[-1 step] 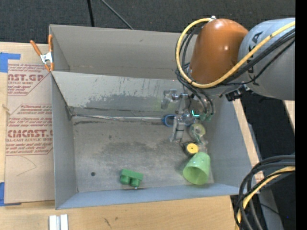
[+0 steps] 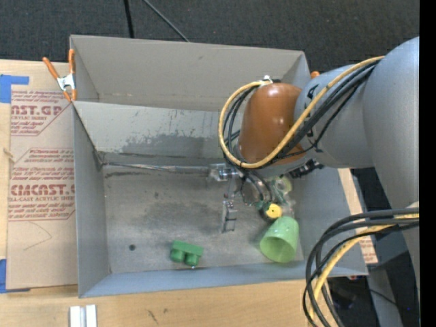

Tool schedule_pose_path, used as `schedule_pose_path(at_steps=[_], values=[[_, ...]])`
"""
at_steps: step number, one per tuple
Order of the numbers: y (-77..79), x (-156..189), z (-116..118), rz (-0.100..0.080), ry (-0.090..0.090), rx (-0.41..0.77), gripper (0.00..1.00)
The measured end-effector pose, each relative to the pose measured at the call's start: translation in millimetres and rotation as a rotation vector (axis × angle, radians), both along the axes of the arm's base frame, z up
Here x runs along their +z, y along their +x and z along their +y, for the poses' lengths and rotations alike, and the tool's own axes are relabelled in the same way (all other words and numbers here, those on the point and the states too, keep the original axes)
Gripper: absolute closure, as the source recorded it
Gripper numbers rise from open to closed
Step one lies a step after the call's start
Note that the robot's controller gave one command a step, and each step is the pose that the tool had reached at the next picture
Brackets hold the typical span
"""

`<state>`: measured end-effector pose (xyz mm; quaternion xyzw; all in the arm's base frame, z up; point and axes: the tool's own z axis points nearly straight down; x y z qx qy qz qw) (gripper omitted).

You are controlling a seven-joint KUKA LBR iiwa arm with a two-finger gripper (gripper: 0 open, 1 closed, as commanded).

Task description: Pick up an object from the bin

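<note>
Grey metal makes up the bin (image 2: 88,182) I work in, and most of its scuffed floor lies bare.

Nearest, close to the bin's near wall and about midway along it, lies a small green block (image 2: 185,253), low and knobbly. It looks like stiff, light plastic, and I judge a pinch across its narrow middle would hold it. Toward the near right corner a pale green cup (image 2: 280,239) lies tipped on its side, mouth toward the near wall. It is probably thin, light and smooth, apt to roll or slip, so I would take it by the rim. Just beyond it sits a small yellow piece (image 2: 272,211), too small for me to tell what kind of thing it is.

My end effector (image 2: 230,216) hangs over bare floor right of the middle, beside the yellow piece and apart from the block. I cannot tell whether it is apart or together, and I see nothing in it.

Room is widest toward the left wall. The right wall and my own cables crowd the cup. Farther back, more things, some of them clear, lie partly hidden by my arm, near my orange cover (image 2: 269,121).
</note>
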<state>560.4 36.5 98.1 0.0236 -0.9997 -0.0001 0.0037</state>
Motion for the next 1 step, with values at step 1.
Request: schedule_pose_path(at_steps=[1], values=[[-54.7, -6.1, -108.3, -0.003, -0.004, -0.063, 0.0]])
